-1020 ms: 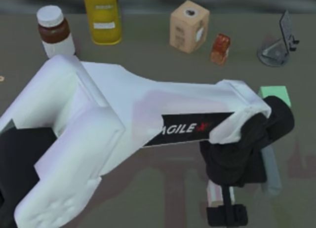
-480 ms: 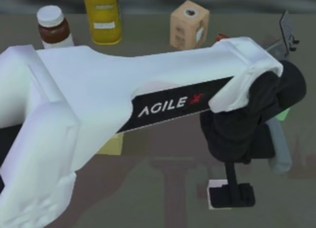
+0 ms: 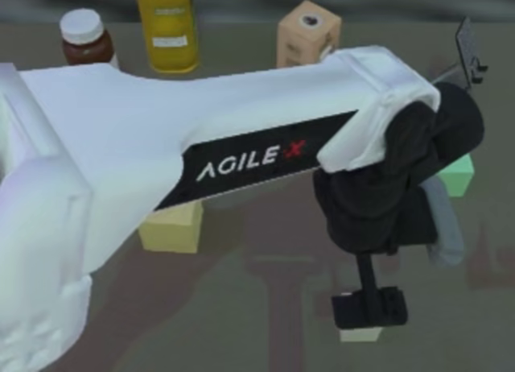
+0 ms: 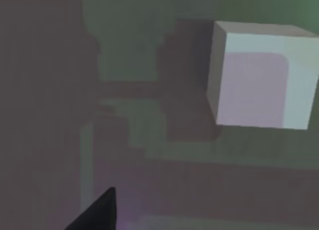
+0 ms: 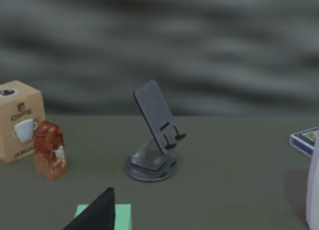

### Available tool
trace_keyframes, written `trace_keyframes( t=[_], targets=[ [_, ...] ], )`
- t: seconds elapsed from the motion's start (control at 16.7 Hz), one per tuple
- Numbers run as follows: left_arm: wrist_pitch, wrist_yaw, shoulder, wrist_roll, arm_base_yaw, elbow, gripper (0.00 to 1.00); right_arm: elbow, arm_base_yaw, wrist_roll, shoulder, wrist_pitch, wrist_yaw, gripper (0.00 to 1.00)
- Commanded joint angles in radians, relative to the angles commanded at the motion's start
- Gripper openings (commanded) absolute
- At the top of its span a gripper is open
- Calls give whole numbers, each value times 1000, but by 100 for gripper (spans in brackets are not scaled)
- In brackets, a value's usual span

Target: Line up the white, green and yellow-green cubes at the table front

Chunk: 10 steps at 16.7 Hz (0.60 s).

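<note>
Three plain cubes sit on the olive-grey surface (image 3: 265, 324). My left gripper (image 3: 370, 307) hangs over the small off-white cube (image 3: 360, 334); I cannot tell if its jaws are clenched. Beyond that cube lie the pale yellow-green cube (image 3: 170, 229) and the mint green cube (image 3: 457, 175), well apart.

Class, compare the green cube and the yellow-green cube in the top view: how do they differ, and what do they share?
The green cube is mint and sits at the table's right; the yellow-green cube is paler, yellower, and sits left of centre. The yellow-green cube looks larger. Both are plain matte cubes, partly hidden under the left arm, neither held.
</note>
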Motion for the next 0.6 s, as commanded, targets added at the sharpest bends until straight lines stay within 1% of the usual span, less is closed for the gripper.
trace_keyframes(
  t=[0.12,0.3,0.6],
  targets=[
    [48,-5,-83,-23,46,-75,100,89,10,9,93,-58,-1,100],
    [154,-12,-280,-76,150,-246,100,281,33,27,311,-180,-3,100],
    [397,-19,-771,-201,389,-659,100,694,78,66,833,-448,-4,100]
  ],
)
